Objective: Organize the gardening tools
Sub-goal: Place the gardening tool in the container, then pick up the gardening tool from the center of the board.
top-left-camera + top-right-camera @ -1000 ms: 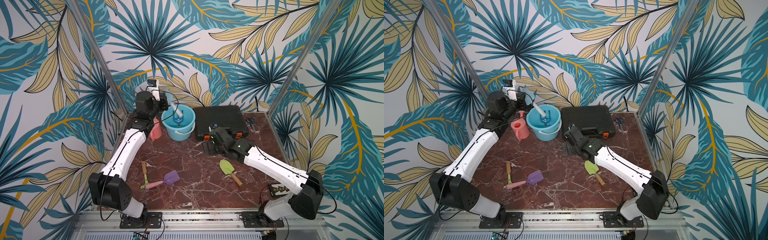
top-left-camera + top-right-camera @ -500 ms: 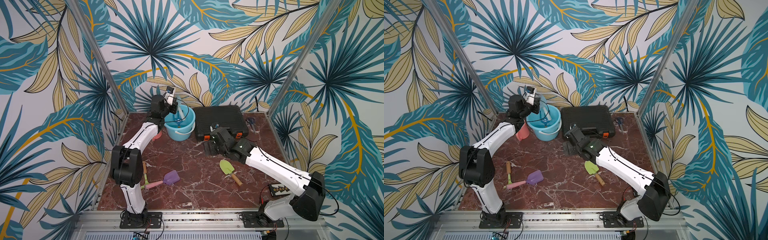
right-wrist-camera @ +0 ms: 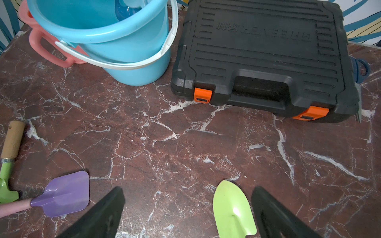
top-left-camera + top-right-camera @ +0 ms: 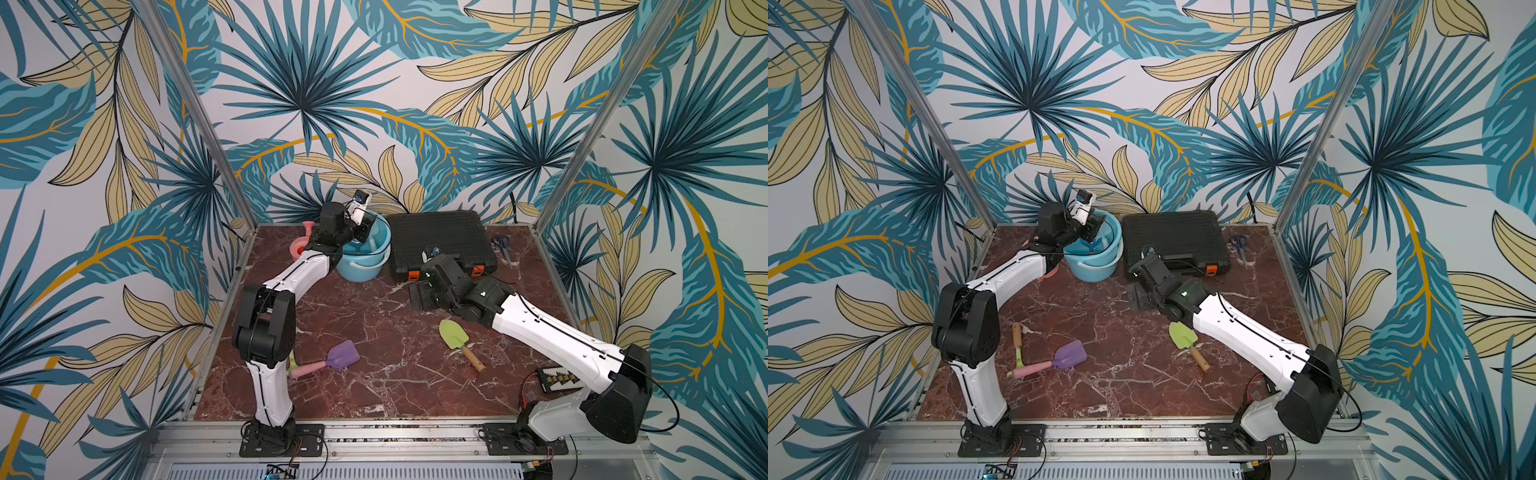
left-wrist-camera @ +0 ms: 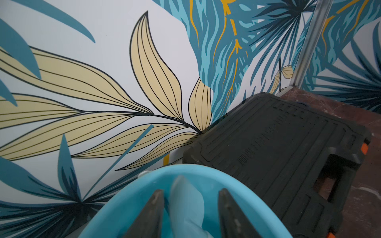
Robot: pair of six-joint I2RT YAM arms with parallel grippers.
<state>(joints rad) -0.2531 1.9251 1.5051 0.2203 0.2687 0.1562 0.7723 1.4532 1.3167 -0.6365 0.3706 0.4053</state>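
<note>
A marble-patterned table (image 4: pixel 374 399) is seen from above, with two robot arms reaching across it. The left gripper (image 5: pixel 190 190) is lowered into the mouth of a light blue bucket (image 4: pixel 365 266) at the far side of the table.

A second ago the pale blue trowel (image 5: pixel 185 208) was held clamped above that bucket. Now the jaws are seen parted in the left wrist view. The trowel is stood between them inside the bucket, with a gap shown beside one finger. It is therefore judged to be released, or at the very point of release.

The right gripper (image 3: pixel 188 195) is held wide open and empty, well above the middle of the table, unchanged over that second. The blade of the lime trowel (image 3: pixel 233 208) is seen just beside one of its fingers.

The purple scoop (image 4: pixel 343 355) and the green hoe (image 4: pixel 1017 349) are laid touching on the table, near the left arm's base. The pink watering can (image 4: pixel 301 247) is stood just beside the bucket, partly hidden by the left arm. A black case (image 4: pixel 436 241) is set shut on the bucket's other side, with scissors (image 4: pixel 501 241) beyond it.

One more tool is counted as stowed. Three loose tools are judged still to be gathered, and the lime trowel is best placed for the right arm.
</note>
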